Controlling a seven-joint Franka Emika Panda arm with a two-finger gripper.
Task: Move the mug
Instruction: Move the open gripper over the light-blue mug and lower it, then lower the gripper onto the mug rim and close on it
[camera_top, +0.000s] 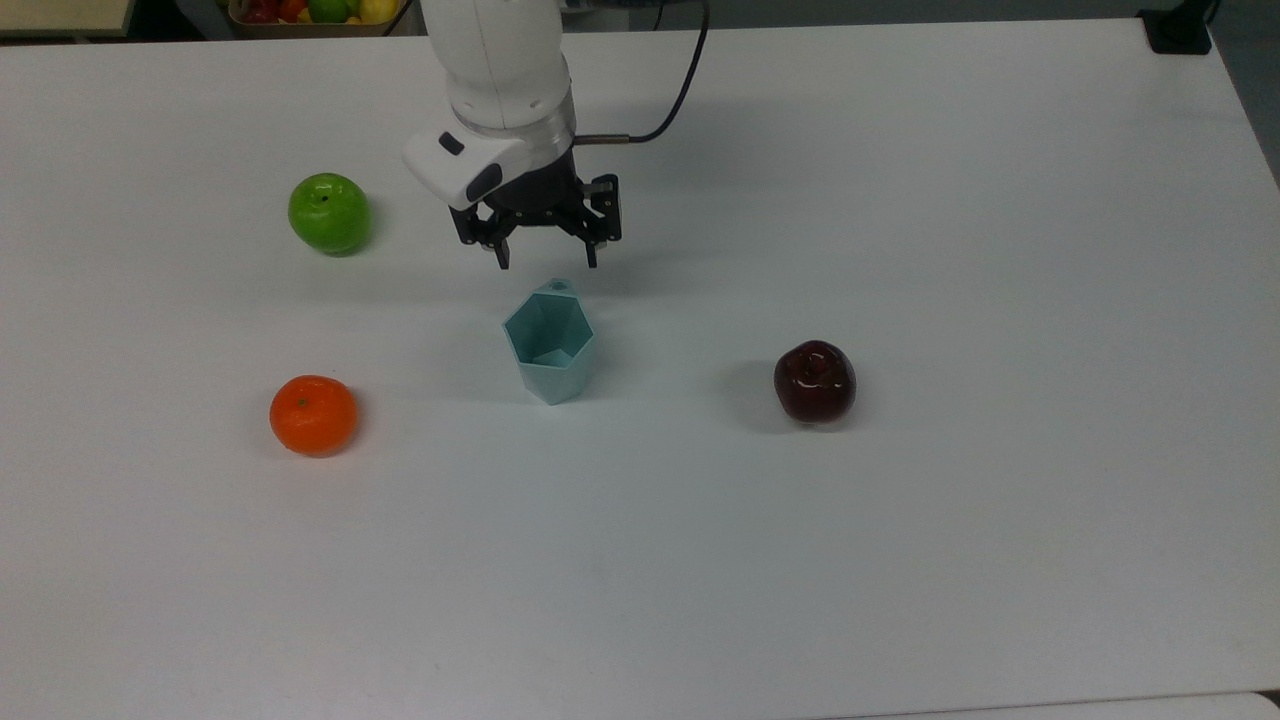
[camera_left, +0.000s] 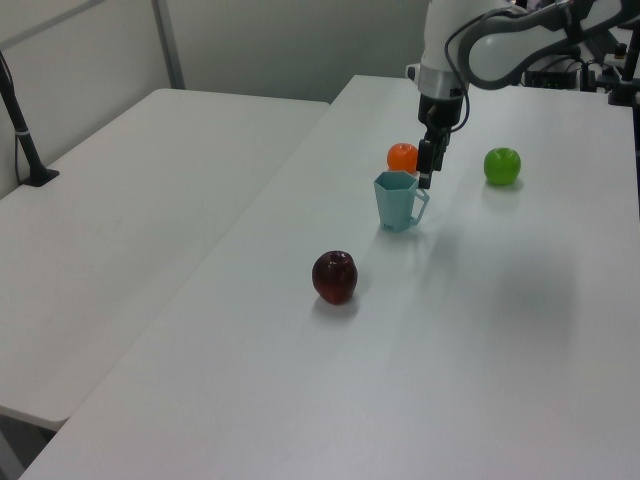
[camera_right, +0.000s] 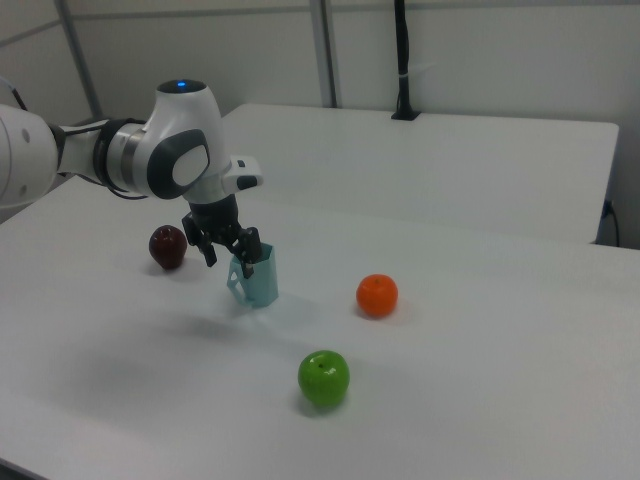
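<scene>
The pale light-blue faceted mug (camera_top: 549, 345) (camera_left: 397, 200) (camera_right: 258, 278) stands upright on the white table (camera_top: 900, 520), its hexagonal mouth open and its small handle tab toward the top view's upper side. My gripper (camera_top: 547, 262) (camera_left: 426, 176) (camera_right: 232, 256) hangs open just above the handle side of the mug, touching nothing. Its two black fingers straddle the handle tab from above, with nothing held between them.
A green apple (camera_top: 329, 213) lies at the top view's upper left, an orange (camera_top: 313, 414) at the lower left and a dark red apple (camera_top: 815, 381) to the right of the mug. A fruit tray (camera_top: 300, 14) sits past the far edge. A second table (camera_left: 130, 200) adjoins.
</scene>
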